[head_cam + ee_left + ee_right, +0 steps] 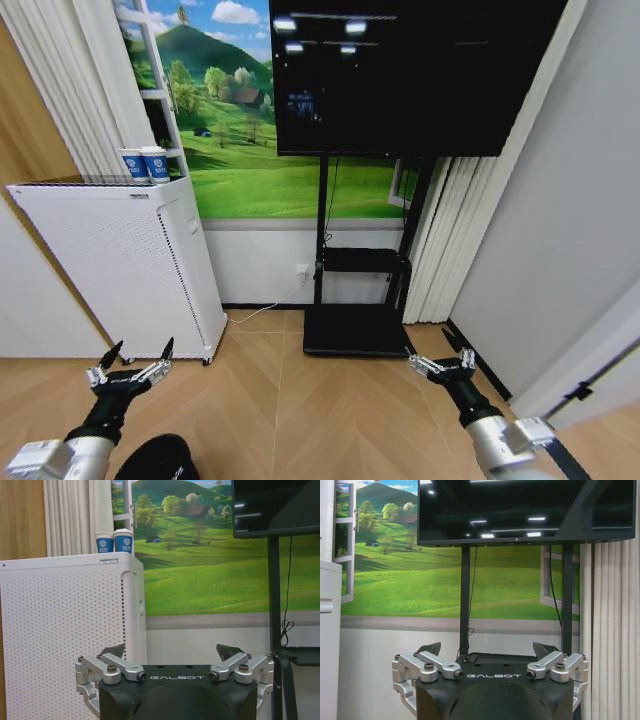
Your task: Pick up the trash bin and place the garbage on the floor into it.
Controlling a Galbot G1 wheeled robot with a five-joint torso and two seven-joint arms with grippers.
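Head view: the left end effector [137, 354] hovers low at near left, fingers spread wide and empty; the right end effector [442, 362] mirrors it at near right, also agape and empty. The trash bin [158, 458] sits on the floor at the near edge, just beside the left arm.

Left wrist view: the left end effector [173, 652], empty, faces the white cabinet [65, 630] carrying two paper cups [114, 541].

Right wrist view: the right end effector [489, 649], empty, faces the TV stand [465, 605].

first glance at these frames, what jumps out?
The big black TV on its floor stand against the green meadow mural, straight ahead. On the left, a white perforated cabinet with two blue-and-white paper cups on top. Low in the head view, the left tool and right tool hang open over wood floor.
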